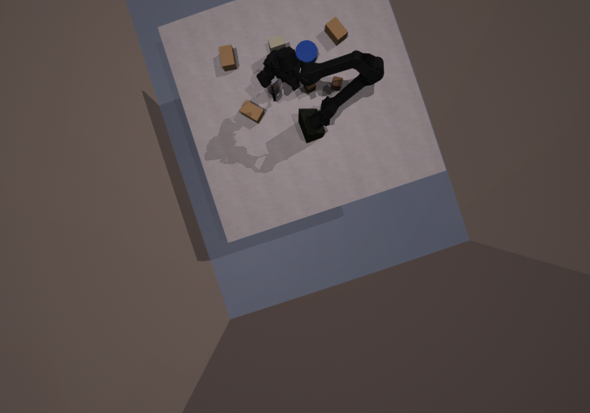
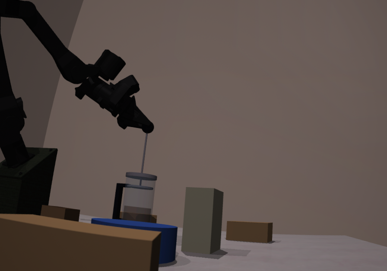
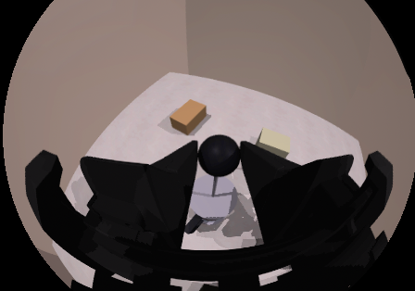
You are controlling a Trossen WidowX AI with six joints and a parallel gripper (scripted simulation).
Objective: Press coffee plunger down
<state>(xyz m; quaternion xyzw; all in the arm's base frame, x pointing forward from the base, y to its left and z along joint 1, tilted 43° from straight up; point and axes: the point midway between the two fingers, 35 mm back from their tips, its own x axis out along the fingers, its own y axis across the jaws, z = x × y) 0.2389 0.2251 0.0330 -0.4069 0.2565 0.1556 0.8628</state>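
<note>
The glass coffee press (image 1: pixel 274 87) (image 2: pixel 139 199) (image 3: pixel 210 207) stands upright with its black handle (image 2: pixel 117 200) (image 3: pixel 194 223) at one side. Its thin plunger rod (image 2: pixel 144 155) rises far above the lid (image 2: pixel 141 176), and the filter disc (image 2: pixel 140 187) sits high in the jar, a little under the lid. My gripper (image 2: pixel 147 126) (image 3: pixel 219 152) is shut on the round black plunger knob (image 3: pixel 219 158), one finger on each side of it. In the overhead view the arm hides most of the knob.
A pale upright block (image 1: pixel 276 43) (image 2: pixel 198 219) (image 3: pixel 276 140) and a blue cylinder (image 1: pixel 306 51) (image 2: pixel 168 243) stand near the press. Orange-brown blocks lie around: one (image 1: pixel 251 111) near the handle side, others (image 1: pixel 227 57) (image 1: pixel 336 30) farther out, and small ones (image 1: pixel 310 87) (image 1: pixel 336 82) near the arm.
</note>
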